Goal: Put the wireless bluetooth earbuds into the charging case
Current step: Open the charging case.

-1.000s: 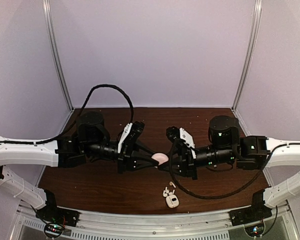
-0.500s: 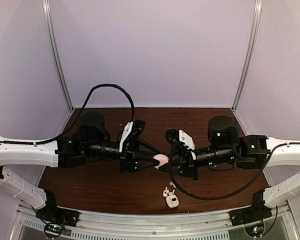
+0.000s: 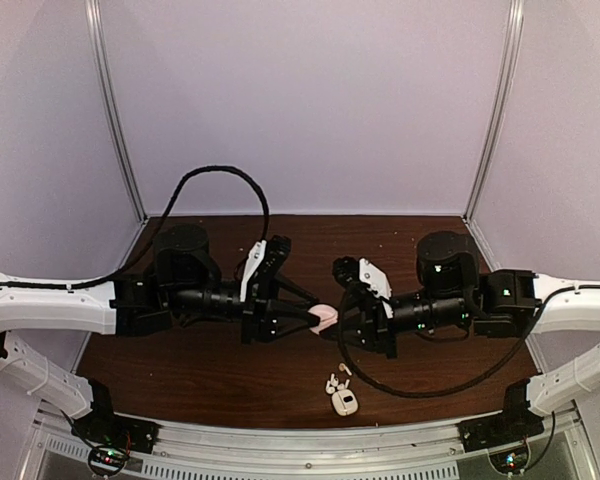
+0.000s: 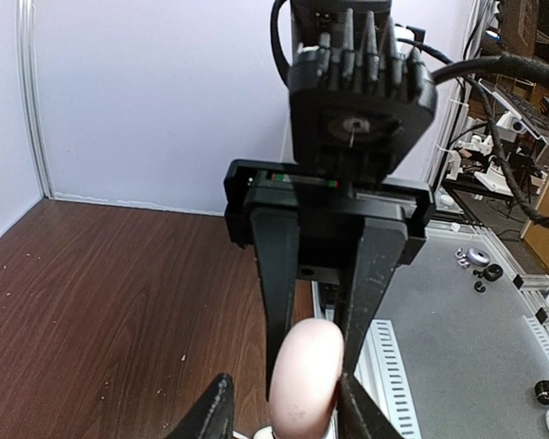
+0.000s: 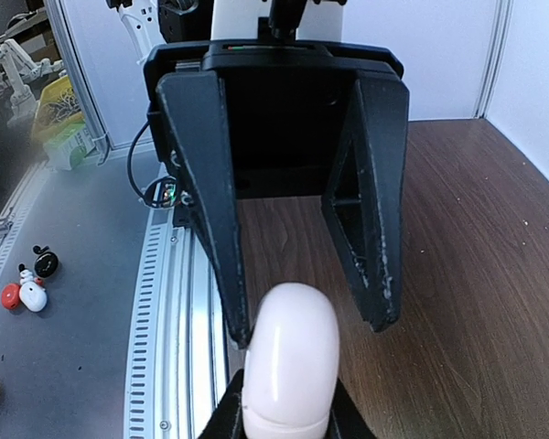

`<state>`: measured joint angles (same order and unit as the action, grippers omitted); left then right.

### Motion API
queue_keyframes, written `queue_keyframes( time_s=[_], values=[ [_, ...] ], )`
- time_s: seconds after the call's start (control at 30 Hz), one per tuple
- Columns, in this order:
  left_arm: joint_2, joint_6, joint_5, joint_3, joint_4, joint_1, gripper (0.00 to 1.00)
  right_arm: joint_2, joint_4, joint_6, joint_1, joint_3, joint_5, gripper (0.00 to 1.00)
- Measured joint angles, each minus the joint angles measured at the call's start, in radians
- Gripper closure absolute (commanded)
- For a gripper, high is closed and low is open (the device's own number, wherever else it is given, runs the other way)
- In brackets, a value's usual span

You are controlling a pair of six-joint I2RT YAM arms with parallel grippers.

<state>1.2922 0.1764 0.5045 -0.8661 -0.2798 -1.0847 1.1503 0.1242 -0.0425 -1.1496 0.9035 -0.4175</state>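
The white charging case (image 3: pixel 344 403) lies on the brown table (image 3: pixel 190 365) near the front edge. The earbuds (image 3: pixel 333 383) show as tiny white pieces just behind it. Both grippers meet above the table's middle, well behind the case. My right gripper (image 3: pixel 329 325) (image 5: pixel 285 416) is shut on a pale pink rounded disc (image 3: pixel 323 318) (image 5: pixel 291 357) (image 4: pixel 304 384). My left gripper (image 3: pixel 310 318) (image 4: pixel 288 416) faces it, its jaws standing open on either side of the disc. One left fingertip (image 5: pixel 238 325) is close beside the disc, the other stands clear.
A slotted metal rail (image 3: pixel 310 445) runs along the table's near edge. Pale walls and metal posts (image 3: pixel 115 110) close off the back and sides. Black cables loop from both arms over the table.
My left gripper's jaws have opened off the pink disc, which stays in the right gripper. Both arms have shifted only slightly.
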Motion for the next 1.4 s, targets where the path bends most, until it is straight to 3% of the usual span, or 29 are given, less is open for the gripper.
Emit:
queue_keyframes(
  time_s=[0.5,0.8,1.1,1.4],
  values=[
    [-0.008,0.013,-0.045,0.000,-0.007,0.019,0.57,-0.015,-0.003,-0.003,0.000,-0.038,0.006,0.94],
    [-0.023,-0.049,-0.032,0.015,-0.009,0.017,0.42,-0.030,-0.016,0.012,0.005,-0.051,0.006,0.94],
    [0.023,-0.099,-0.003,-0.005,0.021,-0.004,0.43,-0.029,-0.017,0.023,0.013,-0.052,0.007,0.95],
    [0.042,-0.100,-0.087,-0.026,0.071,-0.014,0.53,-0.011,-0.016,0.021,0.020,-0.051,0.017,0.96]
  ],
)
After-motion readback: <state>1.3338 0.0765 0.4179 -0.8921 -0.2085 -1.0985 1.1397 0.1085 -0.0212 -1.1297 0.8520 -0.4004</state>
